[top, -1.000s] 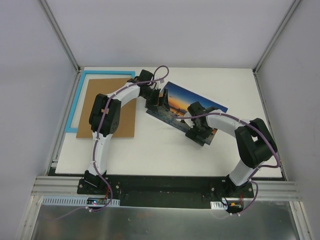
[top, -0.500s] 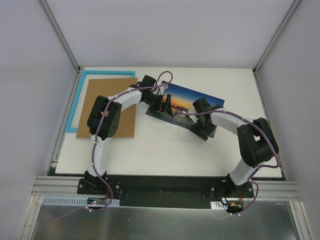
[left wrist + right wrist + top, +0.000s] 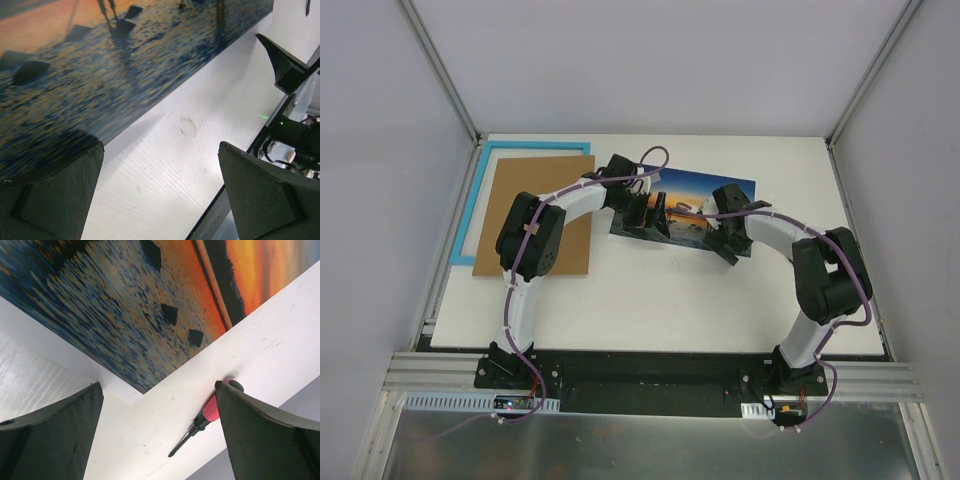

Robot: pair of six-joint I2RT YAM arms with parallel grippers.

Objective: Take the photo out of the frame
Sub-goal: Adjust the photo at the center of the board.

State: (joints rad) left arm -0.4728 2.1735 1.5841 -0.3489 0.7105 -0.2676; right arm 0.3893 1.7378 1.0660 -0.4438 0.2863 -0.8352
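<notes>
Orange and blue, the photo (image 3: 695, 188) lies flat and face up on the white tabletop (image 3: 650, 300). It is out of the frame (image 3: 470, 205), whose turquoise border sits well apart at the far left with the brown backing board (image 3: 525, 175) lying across it. We see the left fingers (image 3: 55, 195) spread wide over the print's near long edge, pinching nothing. The right fingers (image 3: 45, 440) are spread too, empty, above a corner of the print.

We judge the job close to finished, so the risks lie in leaving. Both pairs of fingers hang low over a thin, glossy sheet, and a tip dragged sideways could scuff it or catch its edge and crease it. A push could also slide the print toward the red-handled screwdriver (image 3: 207, 415), which lies just beside that corner with its metal tip bare. The two arms crowd the same small area, so a careless pull-back might knock one against the other.

We can read no brand, label or writing anywhere; the print shows only sunset, water and small dark shapes.
</notes>
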